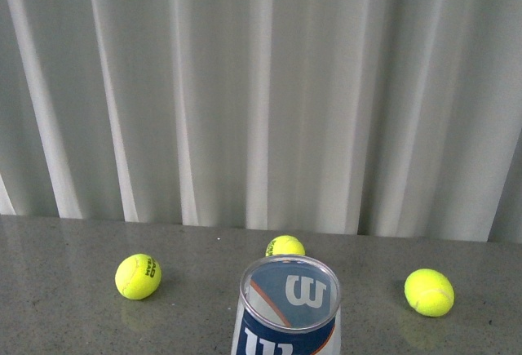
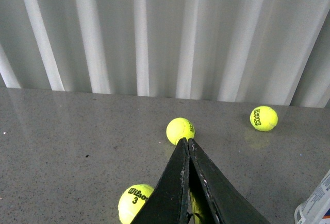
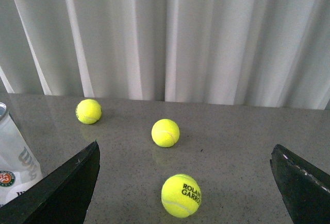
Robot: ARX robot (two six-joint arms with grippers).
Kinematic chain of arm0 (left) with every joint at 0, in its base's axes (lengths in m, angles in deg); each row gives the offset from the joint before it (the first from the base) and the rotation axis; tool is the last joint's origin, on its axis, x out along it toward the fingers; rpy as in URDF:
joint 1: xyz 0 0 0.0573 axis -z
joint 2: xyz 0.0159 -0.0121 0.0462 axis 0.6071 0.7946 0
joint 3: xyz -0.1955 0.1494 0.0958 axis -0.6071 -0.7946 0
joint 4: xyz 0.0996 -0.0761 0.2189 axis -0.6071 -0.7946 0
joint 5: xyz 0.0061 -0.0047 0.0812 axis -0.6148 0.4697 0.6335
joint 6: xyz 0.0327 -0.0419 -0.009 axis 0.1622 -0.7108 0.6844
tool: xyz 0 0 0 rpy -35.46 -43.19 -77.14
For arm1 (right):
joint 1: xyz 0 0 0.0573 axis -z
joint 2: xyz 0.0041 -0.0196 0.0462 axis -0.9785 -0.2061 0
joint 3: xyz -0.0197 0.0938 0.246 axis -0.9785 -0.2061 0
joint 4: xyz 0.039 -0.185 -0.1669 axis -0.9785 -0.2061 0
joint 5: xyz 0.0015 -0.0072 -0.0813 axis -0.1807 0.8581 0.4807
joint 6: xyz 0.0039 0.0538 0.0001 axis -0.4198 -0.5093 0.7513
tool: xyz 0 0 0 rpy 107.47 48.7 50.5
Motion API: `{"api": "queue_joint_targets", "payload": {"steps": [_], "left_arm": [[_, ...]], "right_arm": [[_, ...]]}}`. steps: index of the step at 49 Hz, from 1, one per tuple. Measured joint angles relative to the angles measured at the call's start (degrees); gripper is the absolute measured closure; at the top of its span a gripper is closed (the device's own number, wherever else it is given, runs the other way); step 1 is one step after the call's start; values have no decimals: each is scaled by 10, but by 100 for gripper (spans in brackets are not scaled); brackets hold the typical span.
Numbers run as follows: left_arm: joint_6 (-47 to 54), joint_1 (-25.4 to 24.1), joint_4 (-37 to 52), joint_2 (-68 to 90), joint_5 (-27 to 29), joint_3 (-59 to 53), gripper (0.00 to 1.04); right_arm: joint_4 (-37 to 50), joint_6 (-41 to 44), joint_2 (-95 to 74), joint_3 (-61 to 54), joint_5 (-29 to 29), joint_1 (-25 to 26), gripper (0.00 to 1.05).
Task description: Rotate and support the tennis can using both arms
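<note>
I see the tennis can (image 1: 287, 310) standing upright at the near middle of the table (image 1: 65, 249), and no arm touches it yet. My left gripper (image 2: 186, 142) has its fingers pressed together and empty; my right gripper (image 3: 185, 170) is spread wide. I judge that rotating and supporting remain.

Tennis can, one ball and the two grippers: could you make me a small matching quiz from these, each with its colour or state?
Things:
1. tennis can
2. left gripper
3. right gripper
4. ball marked Wilson 3

Colour or state:
A. jaws wide apart
B. blue and white label
C. jaws closed together
D. yellow-green

Pairs: 1-B, 2-C, 3-A, 4-D
</note>
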Motion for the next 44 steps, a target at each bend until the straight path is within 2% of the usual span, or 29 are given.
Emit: {"api": "queue_joint_targets", "payload": {"steps": [24,28,41,44], "left_arm": [[0,0,-118,-118,0,0,101],[0,0,-212,-194,0,0,101],[0,0,-220,-217,0,0,101],[0,0,-220,-217,0,0,92]], "right_arm": [[0,0,0,0,0,0,7],[0,0,0,0,0,0,7],[0,0,0,0,0,0,7],[0,0,0,0,0,0,7]]}}
